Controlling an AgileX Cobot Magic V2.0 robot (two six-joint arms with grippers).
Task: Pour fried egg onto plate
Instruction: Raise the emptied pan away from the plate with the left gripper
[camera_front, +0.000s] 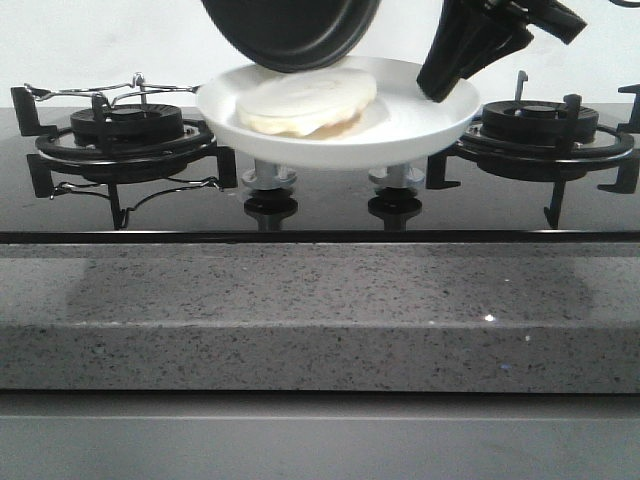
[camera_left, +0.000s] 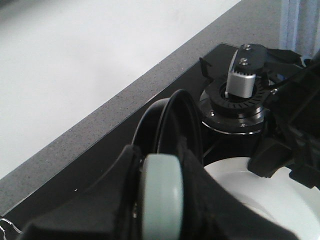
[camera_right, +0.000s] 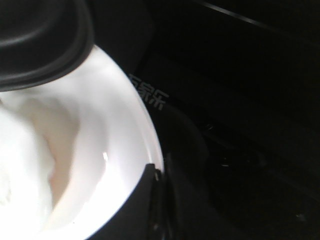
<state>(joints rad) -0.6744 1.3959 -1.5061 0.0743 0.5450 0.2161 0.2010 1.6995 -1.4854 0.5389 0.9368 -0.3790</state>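
Note:
The fried egg lies folded, pale cream, on the left half of the white plate, which is held in the air above the stove's knobs. My right gripper is shut on the plate's right rim; the right wrist view shows its fingers clamped on the rim. The black frying pan hangs tilted just above the egg. My left gripper is shut on the pan's pale grey-green handle; the pan's rim is beyond it. The yolk is hidden.
A gas stove with a black glass top holds a left burner with a wire rack and a right burner. Two knobs sit under the plate. A grey speckled counter edge runs across the front.

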